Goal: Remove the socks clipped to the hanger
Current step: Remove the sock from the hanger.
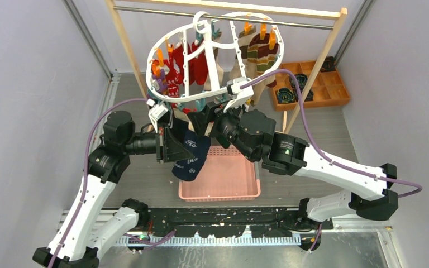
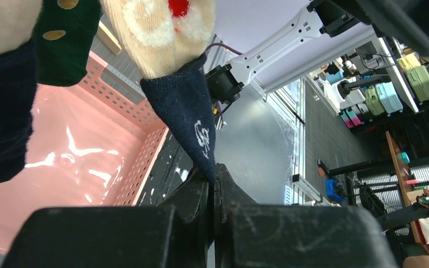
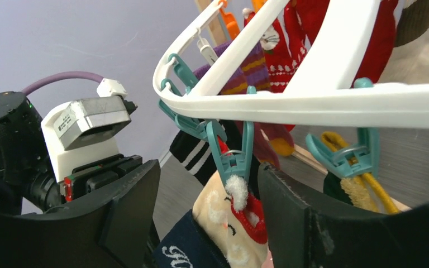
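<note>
The white oval hanger [image 1: 152, 62] hangs from the rack's rail with several socks clipped under it, among them red ones [image 1: 192, 64] and a striped one [image 1: 260, 53]. At its near rim [image 3: 313, 103] a teal clip [image 3: 232, 159] grips the top of a beige-and-navy sock [image 3: 229, 223]. That sock hangs down over the basket [image 1: 192, 153]. My left gripper [image 2: 214, 174] is shut on the sock's navy tip [image 2: 187, 109]. My right gripper [image 3: 205, 173] is open, with one finger on each side of the teal clip and the sock's top.
A pink perforated basket [image 1: 246, 192] sits on the table below the hanger. The light wooden rack [image 1: 127, 47] carries the metal rail. An orange compartment tray [image 1: 338, 92] lies at the back right. A dark green dotted sock [image 2: 67, 39] hangs beside the held one.
</note>
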Controlling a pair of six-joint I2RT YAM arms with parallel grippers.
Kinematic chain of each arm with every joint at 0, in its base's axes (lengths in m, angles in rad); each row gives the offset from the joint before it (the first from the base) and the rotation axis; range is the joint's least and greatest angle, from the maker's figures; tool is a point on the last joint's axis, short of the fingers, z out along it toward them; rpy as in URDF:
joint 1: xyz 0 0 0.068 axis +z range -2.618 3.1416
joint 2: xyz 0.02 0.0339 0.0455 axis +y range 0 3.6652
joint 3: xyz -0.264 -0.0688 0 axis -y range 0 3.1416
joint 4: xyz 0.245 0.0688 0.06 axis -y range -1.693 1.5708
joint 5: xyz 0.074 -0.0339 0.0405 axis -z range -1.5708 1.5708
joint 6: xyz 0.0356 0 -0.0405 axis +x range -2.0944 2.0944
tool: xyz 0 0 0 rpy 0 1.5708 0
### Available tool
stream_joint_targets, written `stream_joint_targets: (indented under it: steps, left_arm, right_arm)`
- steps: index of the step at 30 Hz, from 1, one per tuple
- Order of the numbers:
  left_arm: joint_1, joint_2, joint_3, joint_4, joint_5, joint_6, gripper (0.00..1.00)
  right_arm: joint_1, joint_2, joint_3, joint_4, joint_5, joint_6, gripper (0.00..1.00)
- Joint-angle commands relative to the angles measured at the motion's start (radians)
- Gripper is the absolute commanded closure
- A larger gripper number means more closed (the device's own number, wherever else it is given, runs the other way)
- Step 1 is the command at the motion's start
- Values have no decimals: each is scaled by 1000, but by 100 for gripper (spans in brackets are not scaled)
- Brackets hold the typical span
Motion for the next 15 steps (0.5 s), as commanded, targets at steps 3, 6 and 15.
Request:
stream_joint_targets:
  steps: [3, 6, 15]
  left_arm:
    - [-15, 2, 47, 22, -1, -2, 100]
    - [-18, 7, 54, 22, 2, -8, 100]
    - [-21, -13, 71, 11, 20, -13, 100]
  right_arm:
    - [6, 24, 94, 30, 59, -78, 36]
    - [6, 59, 129, 28, 64, -103, 38]
    - [-27, 75, 145, -6, 36, -113, 38]
